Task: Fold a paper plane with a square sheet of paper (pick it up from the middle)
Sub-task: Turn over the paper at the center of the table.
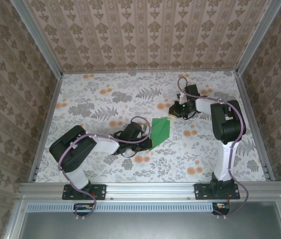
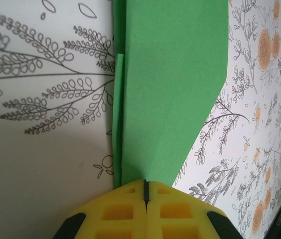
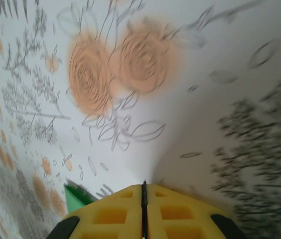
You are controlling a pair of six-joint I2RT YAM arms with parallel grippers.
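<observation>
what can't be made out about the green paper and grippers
- Left wrist: folded bright green paper cut by top edge; near end hidden under shut left gripper.
- Right wrist: flowered tabletop blurred; paper mostly hidden behind right gripper.
- Top external: paper's folds too small to count.

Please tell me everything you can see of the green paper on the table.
The green paper is plain, thin and folded: flat layers, a straight long edge, one slanted corner narrowing it to one end. It lies flat on the flowered table. The narrow end meets the shut left gripper; a pinch cannot be confirmed.
</observation>
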